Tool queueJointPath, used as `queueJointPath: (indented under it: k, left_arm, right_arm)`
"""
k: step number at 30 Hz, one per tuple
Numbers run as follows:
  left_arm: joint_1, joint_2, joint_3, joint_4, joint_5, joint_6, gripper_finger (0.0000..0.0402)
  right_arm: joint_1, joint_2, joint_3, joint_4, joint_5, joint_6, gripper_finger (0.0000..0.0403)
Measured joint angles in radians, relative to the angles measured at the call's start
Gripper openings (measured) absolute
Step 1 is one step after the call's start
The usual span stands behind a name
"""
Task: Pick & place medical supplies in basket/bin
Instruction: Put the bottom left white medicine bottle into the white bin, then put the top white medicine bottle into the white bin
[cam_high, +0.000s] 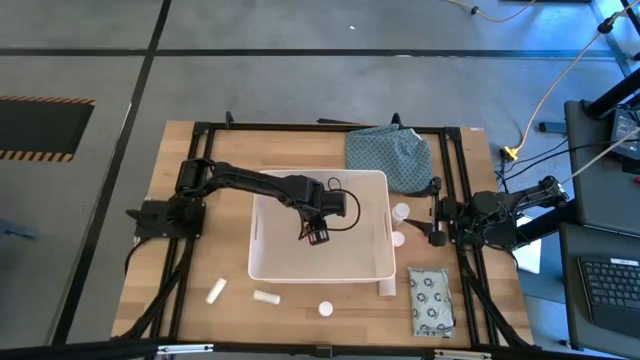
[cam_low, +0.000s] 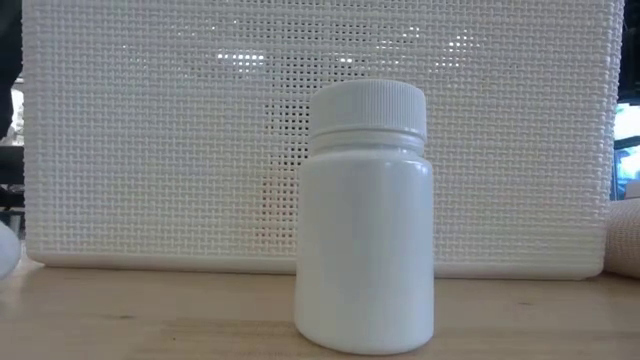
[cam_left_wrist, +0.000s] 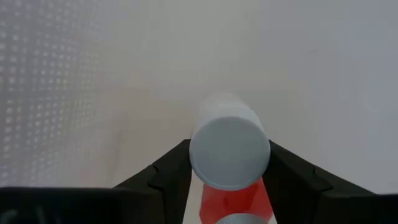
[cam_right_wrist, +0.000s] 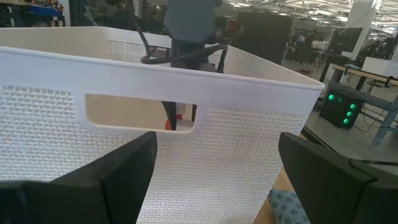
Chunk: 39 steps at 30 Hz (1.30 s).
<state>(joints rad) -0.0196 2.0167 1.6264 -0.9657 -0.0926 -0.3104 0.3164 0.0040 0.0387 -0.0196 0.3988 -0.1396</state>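
I see a white basket (cam_high: 268, 268) with fine mesh-patterned walls on the pale wood surface (cam_high: 170, 290). My dark left tool (cam_left_wrist: 229, 167) grips a red bottle (cam_left_wrist: 231, 198) with a white cap. A white bottle (cam_low: 366, 220) is ribbed at its lid. The cloth (cam_high: 390, 155) is blue-green, finely patterned. The packet (cam_high: 431, 301) is grey-white with dark rings.

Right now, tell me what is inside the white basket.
Inside the basket, the left gripper hangs shut on the red bottle with a white cap. The floor around it looks bare; the arm covers what lies beneath it.
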Motion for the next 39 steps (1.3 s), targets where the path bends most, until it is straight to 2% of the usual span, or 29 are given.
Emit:
queueJointPath:
  k: [12, 21, 30, 35, 39]
  left_arm:
    - [0.000, 0.000, 0.024, 0.001, 0.006, 0.001, 0.0205]
    - [-0.010, -0.030, 0.135, -0.081, 0.017, 0.018, 0.0205]
    - [-0.050, -0.125, 0.243, -0.136, -0.004, 0.010, 0.0201]
    - [-0.108, -0.223, 0.283, -0.125, -0.109, 0.037, 0.0202]
    - [-0.175, -0.324, 0.283, -0.109, -0.253, 0.081, 0.0197]
  right_arm:
    - [0.000, 0.000, 0.000, 0.000, 0.000, 0.000, 0.0338]
    - [0.000, 0.000, 0.000, 0.001, 0.000, 0.000, 0.0338]
    - [0.000, 0.000, 0.000, 0.000, 0.000, -0.006, 0.0338]
    - [0.000, 0.000, 0.000, 0.000, 0.000, -0.187, 0.0338]
    - [0.000, 0.000, 0.000, 0.000, 0.000, -0.201, 0.0338]
